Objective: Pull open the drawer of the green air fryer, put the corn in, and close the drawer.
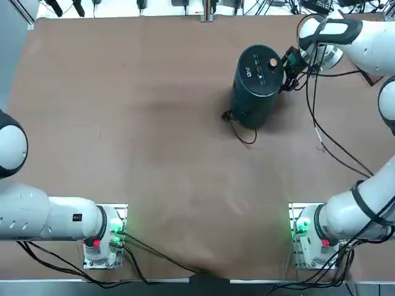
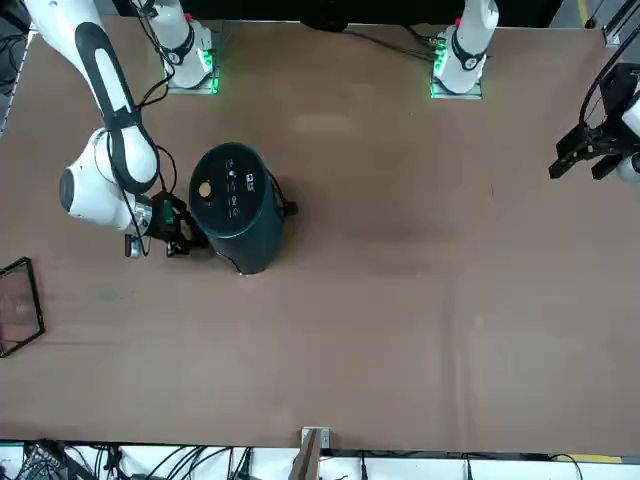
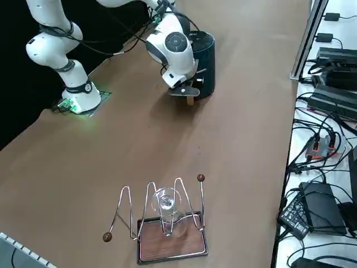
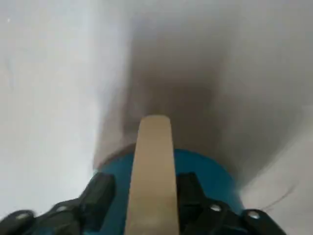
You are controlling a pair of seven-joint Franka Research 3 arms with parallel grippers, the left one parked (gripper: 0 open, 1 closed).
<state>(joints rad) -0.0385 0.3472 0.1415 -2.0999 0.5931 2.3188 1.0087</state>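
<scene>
Your right pincer (image 4: 146,182) is open. In the wrist view its two fingers (image 4: 99,193) stand on either side of a pale handle (image 4: 154,147), and a strip of the teal wall shows between one finger and the handle, so I read it as not clamping anything. Seen from overhead, the pincer is at about 3 o'clock of the green air fryer (image 1: 258,83), close against its side and pointing at it.

The fryer stands upright at about 1 o'clock from the middle of the worktop (image 1: 154,154), and its black cord (image 1: 244,132) lies at its 7 o'clock. The drawer (image 3: 205,78) looks flush with the round body. I see no part of it sticking out in any view.

The corn I cannot find, not on the worktop and not in the pincer. My judgement is that it is probably inside already and the drawer is pushed shut, so the task is nearly finished. What may be left for you is only to draw the pincer away from the handle. I cannot confirm that the corn is inside, because the drawer hides its contents.
</scene>
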